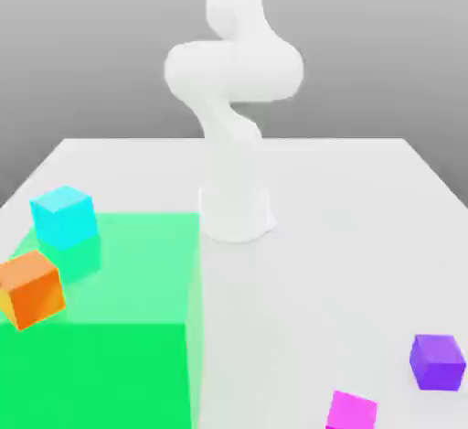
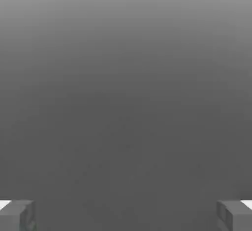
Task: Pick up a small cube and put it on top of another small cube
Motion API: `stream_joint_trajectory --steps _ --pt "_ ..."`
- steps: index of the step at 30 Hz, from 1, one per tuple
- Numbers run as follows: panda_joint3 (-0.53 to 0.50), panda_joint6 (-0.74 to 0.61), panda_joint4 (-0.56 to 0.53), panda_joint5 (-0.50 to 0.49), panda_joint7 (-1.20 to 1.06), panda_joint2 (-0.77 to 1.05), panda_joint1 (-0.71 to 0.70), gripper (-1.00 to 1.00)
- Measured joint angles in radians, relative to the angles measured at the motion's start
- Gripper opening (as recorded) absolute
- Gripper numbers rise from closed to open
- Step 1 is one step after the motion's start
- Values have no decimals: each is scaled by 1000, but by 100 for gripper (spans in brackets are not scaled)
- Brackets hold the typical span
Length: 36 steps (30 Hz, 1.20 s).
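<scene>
Four small cubes show in the exterior view. A cyan cube (image 1: 62, 216) and an orange cube (image 1: 32, 288), the orange one tilted, are at the exterior view's left on a green area. A purple cube (image 1: 436, 361) and a magenta cube (image 1: 352, 411) lie on the white table near the front at the exterior view's right. In the hand view my gripper (image 2: 126, 216) is open, its grey fingertips (image 2: 17, 215) far apart with nothing between them and plain grey background ahead. The white arm (image 1: 233, 70) rises from its base and leaves the picture at the top.
A large green block (image 1: 128, 327) covers the table's front left in the exterior view, with a lighter top and a brighter front face. The arm's round base (image 1: 236, 212) stands at the table's middle. The white table (image 1: 347, 235) stretches to the exterior view's right.
</scene>
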Motion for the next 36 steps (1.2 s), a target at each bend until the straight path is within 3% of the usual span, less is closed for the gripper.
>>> stream_joint_trajectory --steps 8,17,26,31,32,36 --pt "-10 105 -29 56 -296 297 177 0" --pt "47 221 -62 85 -597 623 319 0" --pt "98 341 -96 -41 -788 945 433 0" --pt "78 466 -73 -96 -786 1126 466 0" --pt "74 488 -68 -100 -784 1153 470 -100" --pt "74 486 -68 -101 -783 1153 470 -100"
